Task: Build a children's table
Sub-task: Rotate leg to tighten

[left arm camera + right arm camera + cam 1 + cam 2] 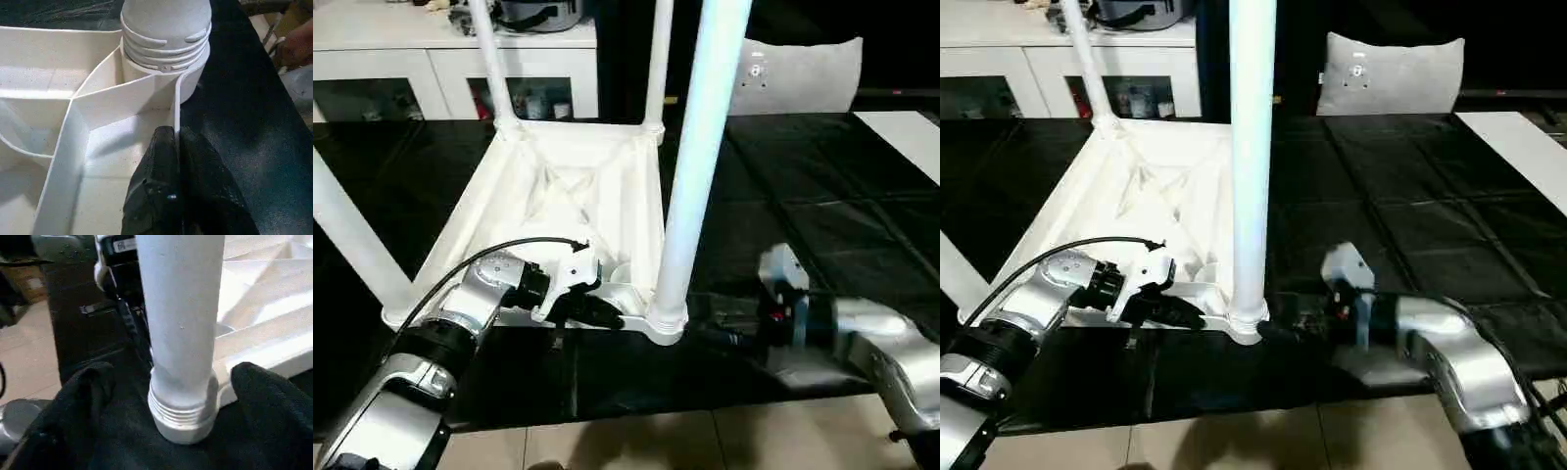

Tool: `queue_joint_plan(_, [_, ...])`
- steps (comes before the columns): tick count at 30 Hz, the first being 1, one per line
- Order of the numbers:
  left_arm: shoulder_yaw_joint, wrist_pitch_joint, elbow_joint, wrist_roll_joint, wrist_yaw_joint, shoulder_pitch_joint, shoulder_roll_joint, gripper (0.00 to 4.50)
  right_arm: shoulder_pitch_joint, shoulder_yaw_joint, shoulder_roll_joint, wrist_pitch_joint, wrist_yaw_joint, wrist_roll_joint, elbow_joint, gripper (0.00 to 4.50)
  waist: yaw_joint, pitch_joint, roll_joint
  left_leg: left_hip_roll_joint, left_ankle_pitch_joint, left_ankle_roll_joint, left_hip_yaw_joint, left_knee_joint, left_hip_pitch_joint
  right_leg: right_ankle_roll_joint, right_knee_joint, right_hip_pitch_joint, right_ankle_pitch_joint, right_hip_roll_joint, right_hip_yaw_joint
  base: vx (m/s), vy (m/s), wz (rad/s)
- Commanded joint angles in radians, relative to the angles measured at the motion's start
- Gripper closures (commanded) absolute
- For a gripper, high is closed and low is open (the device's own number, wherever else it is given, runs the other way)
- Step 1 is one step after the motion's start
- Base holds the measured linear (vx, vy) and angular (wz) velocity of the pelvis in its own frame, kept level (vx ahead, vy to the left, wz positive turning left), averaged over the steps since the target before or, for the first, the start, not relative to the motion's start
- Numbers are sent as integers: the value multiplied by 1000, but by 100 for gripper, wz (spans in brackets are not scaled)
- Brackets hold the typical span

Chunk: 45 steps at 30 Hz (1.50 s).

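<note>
The children's table lies upside down on the black mat, its white ribbed tabletop point(558, 196) facing up with four white legs standing in the corner sockets. The near right leg point(700, 157) rises from its socket point(666, 318) at the front corner. My left gripper point(597, 311) is shut on the tabletop's near rim point(177, 112), pinching the thin wall just beside that socket, with black fingers point(156, 186) on either side of it. My right gripper point(173, 401) is open around the base of the near right leg point(181, 308), one finger on each side.
A grey cushion point(1391, 73) leans at the back right. A white cabinet point(440, 69) runs along the back left. A white panel point(901, 137) lies at the far right. Tiled floor point(656, 441) begins just past the mat's near edge.
</note>
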Motion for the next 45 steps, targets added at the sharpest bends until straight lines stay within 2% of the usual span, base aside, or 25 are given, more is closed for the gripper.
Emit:
queue_joint_plan(1, [-39,-2,-42,13,-55,22,6,450,-27,15,6,-25,23,-13,29,52,4,-61,1,20,-312,17,-9,-80,4,-137,-92,43,-480,-62,34,0,0,0])
queue_joint_plan(3, [-65,-8,-96,16,-88,41,8,450,-72,41,18,-56,59,-28,91,76,5,-67,1,23,-273,15,-7,-79,0,-185,-74,49,-360,-63,37,0,0,0])
queue_joint_plan(5, [-72,-16,-101,24,-90,40,7,450,-86,50,19,-65,79,-33,109,94,8,-67,-2,22,-245,22,0,-76,2,-217,-67,48,-282,-59,40,0,0,0])
queue_joint_plan(6, [-73,-17,-102,27,-90,39,6,450,-92,55,21,-66,88,-34,115,94,13,-69,0,23,-230,28,3,-73,5,-229,-64,48,-251,-59,41,0,0,0])
queue_joint_plan(7, [-73,-19,-102,28,-89,38,4,450,-97,59,20,-69,93,-37,120,117,16,-69,0,23,-219,31,3,-72,4,-233,-60,50,-235,-58,41,0,0,0])
queue_joint_plan(9, [-72,-23,-101,34,-84,32,-1,450,-119,77,22,-84,114,-51,145,128,28,-71,-2,23,-198,36,5,-71,3,-235,-56,53,-212,-60,40,0,0,0])
queue_joint_plan(11, [-71,-23,-101,40,-81,29,-3,450,-135,84,25,-94,127,-55,166,145,29,-70,-1,23,-201,32,4,-72,2,-233,-57,55,-224,-61,40,0,0,0])
queue_joint_plan(15, [-69,-13,-108,45,-74,28,1,450,-168,90,36,-102,162,-49,207,168,27,-66,-2,21,-238,23,2,-75,3,-205,-67,55,-319,-63,38,0,0,0])
queue_joint_plan(16, [-69,-13,-108,45,-73,28,2,450,-171,91,37,-102,165,-48,211,190,28,-66,-3,22,-239,22,2,-75,4,-200,-68,54,-327,-63,38,0,0,0])
queue_joint_plan(22, [-60,-8,-95,49,-72,26,9,450,-186,100,41,-97,201,-44,230,238,27,-67,-3,22,-222,25,1,-75,2,-206,-64,54,-294,-60,38,0,0,0])
queue_joint_plan(27, [-37,28,-101,30,-68,32,4,450,-181,98,43,-78,219,-28,227,253,28,-67,-3,22,-227,24,2,-75,4,-204,-66,53,-314,-61,39,0,0,0])
queue_joint_plan(30, [-10,85,-126,6,-25,37,-14,450,-162,81,59,-28,175,-6,189,254,27,-66,-2,22,-223,24,2,-75,3,-207,-66,53,-306,-58,39,0,0,0])
queue_joint_plan(33, [7,146,-152,5,37,43,-33,450,-147,71,98,-13,78,-27,173,254,26,-64,-2,21,-237,17,0,-77,4,-193,-70,52,-348,-61,38,0,0,0])
queue_joint_plan(34, [25,188,-171,0,92,48,-57,450,-138,70,136,-20,-18,-67,174,254,20,-61,-1,20,-258,6,0,-80,4,-177,-75,49,-393,-60,38,0,0,0])
queue_joint_plan(35, [29,198,-176,-1,106,50,-63,450,-136,69,146,-22,-43,-78,175,254,17,-58,-2,16,-280,-3,-2,-80,7,-159,-83,46,-452,-61,34,0,0,0])
queue_joint_plan(36, [34,212,-183,-2,124,52,-71,450,-135,69,159,-24,-75,-92,177,254,14,-58,-3,14,-284,-6,-4,-81,5,-147,-84,49,-478,-62,32,0,0,0])
queue_joint_plan(37, [47,260,-210,10,205,58,-104,450,-140,51,220,-5,-208,-124,195,254,11,-58,-2,13,-284,-9,-6,-82,3,-135,-86,50,-498,-62,31,0,0,0])
queue_joint_plan(39, [60,300,-225,18,276,59,-137,450,-150,29,277,5,-316,-143,216,255,-14,-55,-2,10,-306,-25,-10,-82,1,-104,-95,46,-567,-61,23,0,0,0])
queue_joint_plan(40, [66,317,-229,23,306,58,-152,450,-156,21,296,12,-353,-149,223,256,-18,-55,-2,7,-312,-22,-11,-81,2,-93,-100,45,-585,-60,21,0,0,0])
queue_joint_plan(41, [73,330,-229,29,340,56,-169,450,-163,14,313,17,-391,-159,233,256,-27,-57,-4,6,-309,-16,-11,-80,3,-85,-103,44,-587,-60,22,0,0,0])
queue_joint_plan(43, [89,355,-215,52,456,41,-225,450,-188,-10,370,24,-521,-190,274,256,-41,-57,-4,3,-308,-6,-8,-75,2,-94,-105,38,-573,-56,23,0,0,0])
queue_joint_plan(45, [97,358,-196,75,551,26,-274,450,-211,-27,412,19,-622,-218,312,256,-44,-57,-4,3,-306,0,-8,-74,4,-94,-108,36,-572,-55,22,0,0,0])
